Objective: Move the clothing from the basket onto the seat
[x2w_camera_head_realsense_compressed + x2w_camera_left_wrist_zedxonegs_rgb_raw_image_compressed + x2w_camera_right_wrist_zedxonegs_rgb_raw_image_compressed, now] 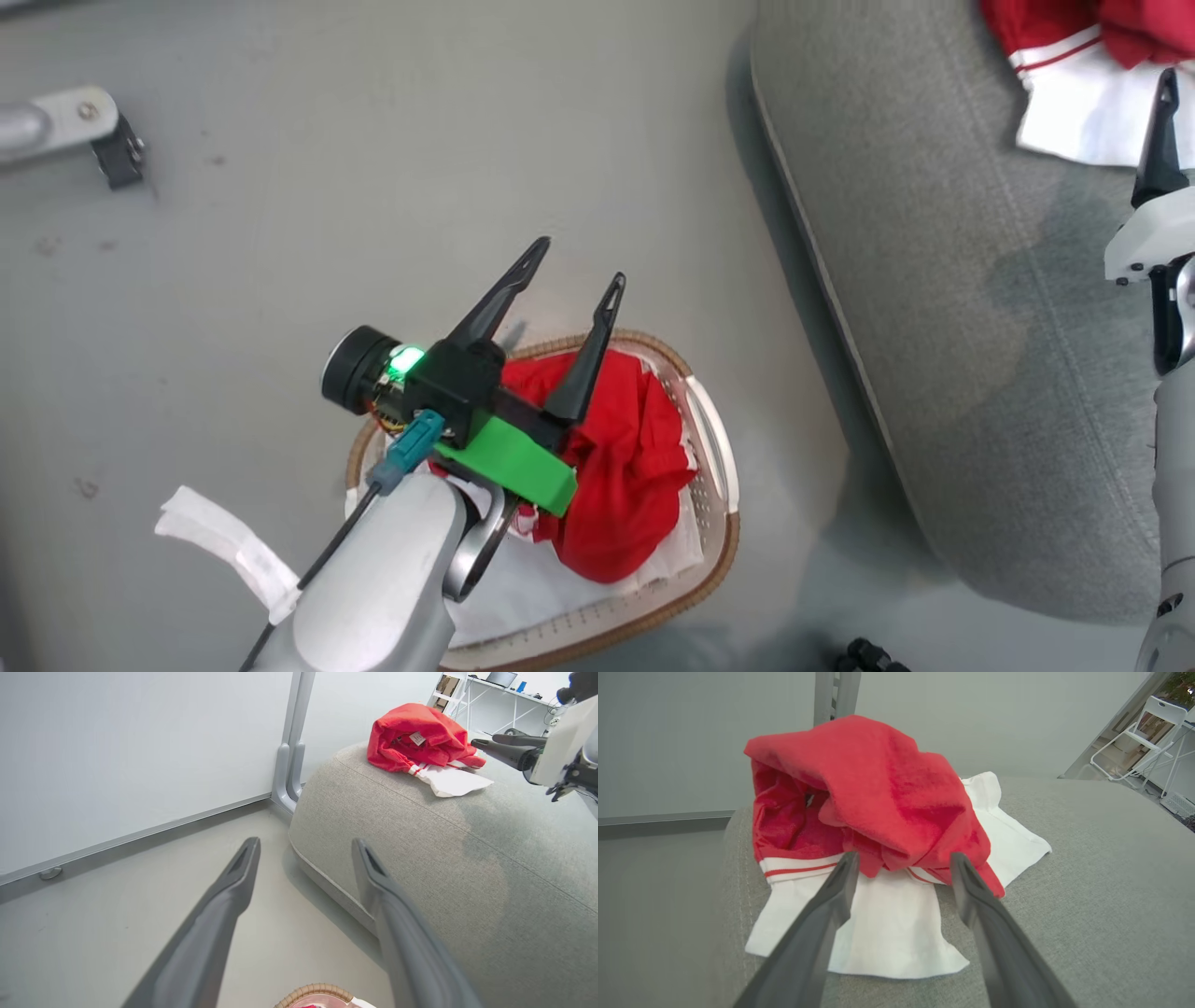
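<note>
In the basket, the red garment looks soft and limp, best pinched at a raised fold; left gripper and right gripper gape empty.

In the head view, the basket stood on the floor at six o'clock, with one garment lying in it. The seat lay at three o'clock of the basket, apart from it. A second garment rested on the seat, at one o'clock.
</note>
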